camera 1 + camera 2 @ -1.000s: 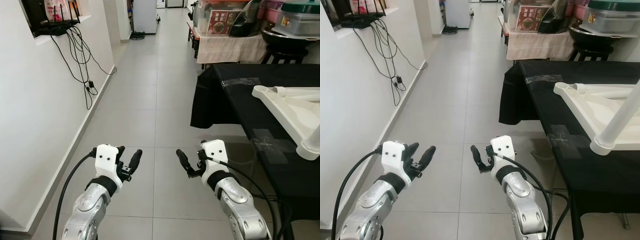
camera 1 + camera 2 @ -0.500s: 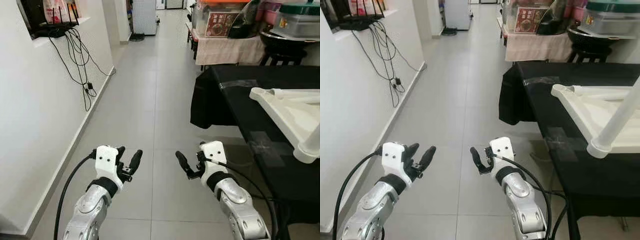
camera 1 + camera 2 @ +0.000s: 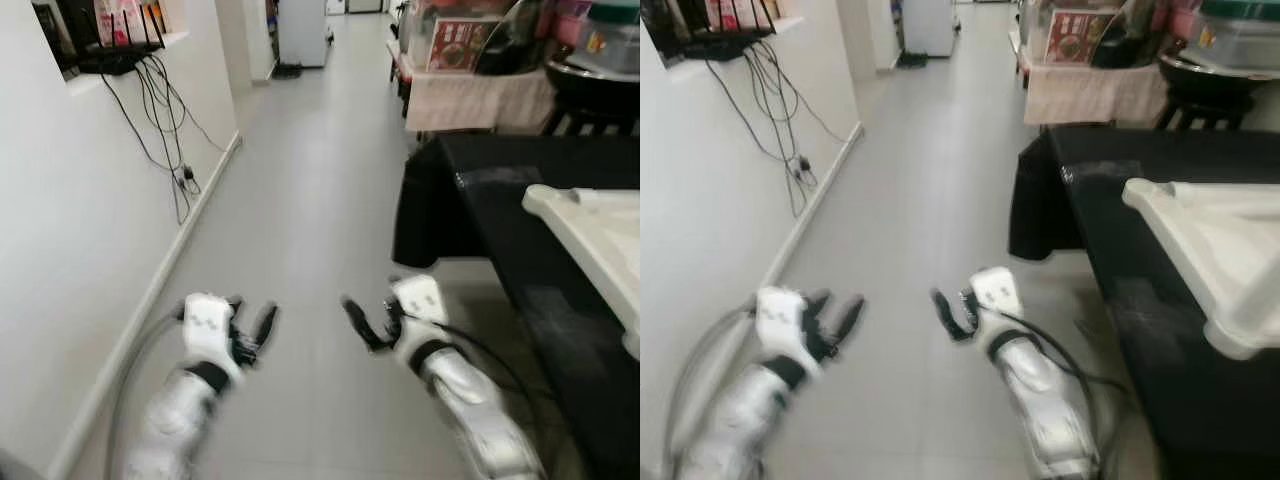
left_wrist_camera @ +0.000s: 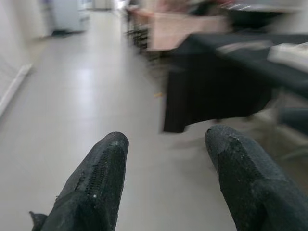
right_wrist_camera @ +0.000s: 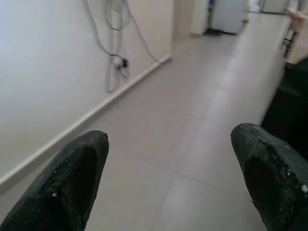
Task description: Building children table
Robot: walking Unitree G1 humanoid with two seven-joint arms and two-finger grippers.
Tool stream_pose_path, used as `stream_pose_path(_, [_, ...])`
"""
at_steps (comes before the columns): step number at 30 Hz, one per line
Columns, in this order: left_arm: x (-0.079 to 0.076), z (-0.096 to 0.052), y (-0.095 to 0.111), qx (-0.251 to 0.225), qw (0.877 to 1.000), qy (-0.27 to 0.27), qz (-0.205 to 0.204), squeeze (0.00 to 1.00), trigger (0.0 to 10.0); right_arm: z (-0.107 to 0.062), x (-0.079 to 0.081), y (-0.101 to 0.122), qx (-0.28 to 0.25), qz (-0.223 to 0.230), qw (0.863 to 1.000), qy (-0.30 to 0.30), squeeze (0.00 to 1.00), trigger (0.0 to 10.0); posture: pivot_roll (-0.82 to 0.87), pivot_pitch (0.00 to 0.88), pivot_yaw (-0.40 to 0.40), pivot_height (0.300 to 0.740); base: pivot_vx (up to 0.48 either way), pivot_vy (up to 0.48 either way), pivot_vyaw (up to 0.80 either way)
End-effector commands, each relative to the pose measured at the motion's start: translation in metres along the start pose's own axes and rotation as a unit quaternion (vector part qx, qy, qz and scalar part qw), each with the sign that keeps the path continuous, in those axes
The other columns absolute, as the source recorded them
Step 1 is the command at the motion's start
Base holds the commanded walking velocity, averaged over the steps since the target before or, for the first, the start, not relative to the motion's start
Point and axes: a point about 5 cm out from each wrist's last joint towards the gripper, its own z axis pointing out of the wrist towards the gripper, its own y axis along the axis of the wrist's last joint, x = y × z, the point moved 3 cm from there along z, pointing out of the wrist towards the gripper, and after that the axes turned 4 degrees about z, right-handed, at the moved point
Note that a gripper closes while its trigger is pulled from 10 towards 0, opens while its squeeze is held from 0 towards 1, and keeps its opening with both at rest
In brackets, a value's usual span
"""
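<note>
Landmark = black-draped table (image 3: 560,300), robot's right side. Going L to R from there:

Far from the table, white wall w/ a shelf and dangling cables (image 3: 165,120), a plug hanging near the skirting. Tiled floor (image 3: 300,200) runs as a corridor between wall and table.

Left gripper (image 3: 250,335) is held low over the floor, well apart from the table, fingers spread w/ nothing between them; the wrist view shows the gap, table cloth beyond. Right gripper (image 3: 365,325) sits nearer the table's corner but short of it, also spread wide and empty. Both arms look carried forward at ready, prob. because the robot is walking (views blurred) and not yet at the work.

On the table, toward its right end: white children table part (image 3: 1210,250), lying flat, rounded corner toward the robot, untouched. Further behind the table, a cloth-covered stand w/ boxes (image 3: 470,90).

Judgement: approach step; assembly not begun.
</note>
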Motion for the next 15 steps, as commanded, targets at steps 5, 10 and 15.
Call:
stream_pose_path(5, [0.0091, -0.0022, -0.0032, 0.008, 1.000, 0.011, 0.002, 0.00, 10.0, 0.0036, 0.0098, 0.0014, -0.006, 0.008, 1.000, 0.017, 0.00, 10.0, -0.14, 0.018, 0.007, 0.740, 0.335, 0.000, 0.00])
stream_pose_path(10, [0.0092, -0.0013, -0.0043, 0.009, 1.000, 0.011, 0.000, 0.00, 10.0, 0.0048, 0.0094, -0.0001, -0.005, 0.010, 1.000, 0.017, 0.00, 10.0, -0.14, 0.010, 0.005, 0.740, 0.335, 0.000, 0.00])
stream_pose_path(15, [0.0100, -0.0013, -0.0051, 0.009, 1.000, 0.010, 0.000, 0.00, 10.0, 0.0059, 0.0099, -0.0012, -0.004, 0.013, 1.000, 0.018, 0.00, 10.0, -0.14, 0.002, 0.006, 0.740, 0.335, 0.000, 0.00])
